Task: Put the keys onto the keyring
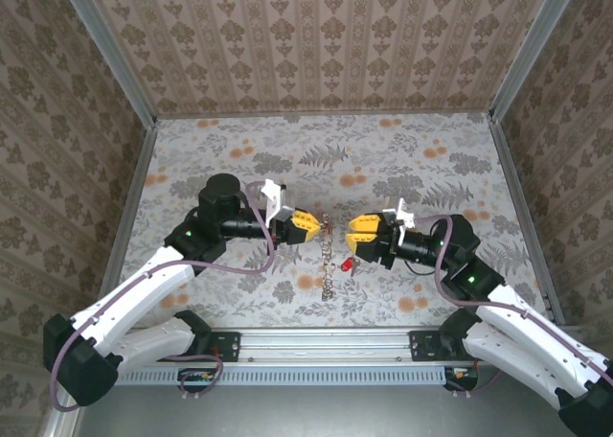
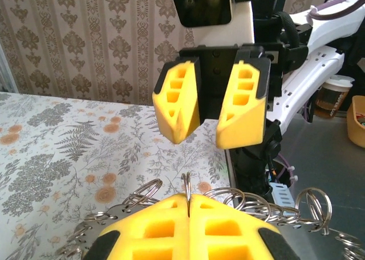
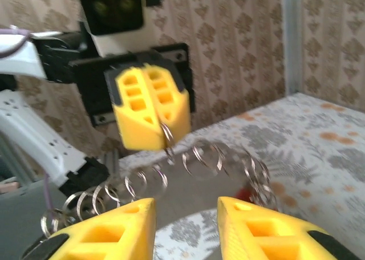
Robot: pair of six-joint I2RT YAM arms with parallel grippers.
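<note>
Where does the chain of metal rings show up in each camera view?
Top external: the chain of metal rings runs down the centre from the left gripper.
Left wrist: the chain fans along the bottom edge.
Right wrist: the chain crosses the middle.
Shared landmark: the left gripper, jaws shut on one ring.

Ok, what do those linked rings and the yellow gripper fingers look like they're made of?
The rings: probably steel wire, bright silvery and polished; they glint and coil like split rings. The fingers: likely moulded or printed plastic, matte yellow, with open pockets in the faces; exact plastic can't be told.
</note>
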